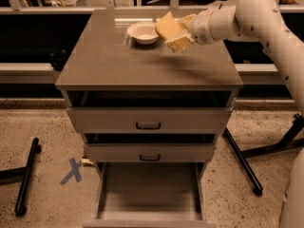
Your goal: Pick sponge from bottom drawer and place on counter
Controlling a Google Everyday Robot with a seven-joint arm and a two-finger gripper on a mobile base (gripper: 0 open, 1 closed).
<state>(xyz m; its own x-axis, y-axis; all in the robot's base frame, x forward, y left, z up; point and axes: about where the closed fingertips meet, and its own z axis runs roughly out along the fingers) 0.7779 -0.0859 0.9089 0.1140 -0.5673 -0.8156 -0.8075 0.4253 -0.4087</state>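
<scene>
My gripper (175, 33) is opening to let go of the tan-yellow sponge (166, 27), which is still at its fingers a little above the back part of the counter (142, 61), just right of the cream bowl (143, 32). The white arm reaches in from the right. The bottom drawer (149, 194) is pulled fully out at the foot of the cabinet, and its grey floor shows nothing in it.
The two upper drawers (148, 120) with black handles stand slightly ajar. A blue X mark (72, 170) is on the speckled floor at the left. Black stand legs lie at the left (26, 177) and right (242, 160) of the cabinet.
</scene>
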